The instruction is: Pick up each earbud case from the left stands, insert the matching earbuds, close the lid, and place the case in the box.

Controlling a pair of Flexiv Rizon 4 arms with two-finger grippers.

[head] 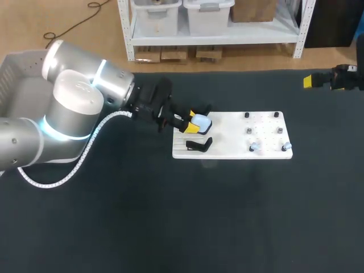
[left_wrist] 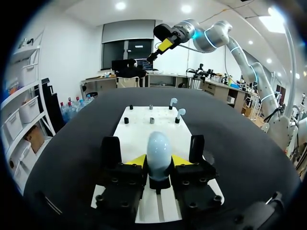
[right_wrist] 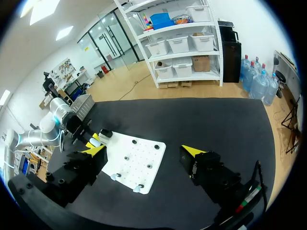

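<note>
Head view: a dark table (head: 170,216) carries a white board (head: 233,128) right of the middle. The left arm comes in from the left, and its left gripper (head: 192,123) sits over the board's left end. It is pinching a pale blue earbud case (head: 202,121) between its yellow fingertips (left_wrist: 137,160). The left wrist view shows the case upright, with a tip pressed against each side. Whether the case rests on a support underneath is hard to tell. A black stand (head: 199,145) lies on the board just nearer than the case. Two pale earbuds (head: 254,147) (head: 286,147) sit on pegs at the board's near right edge, well apart from the case. Small dark pegs (head: 247,115) dot the far right part. The right gripper (head: 311,81) hangs at the table's far right, well away from the board. In the right wrist view its fingers are spread wide with nothing between them.
</note>
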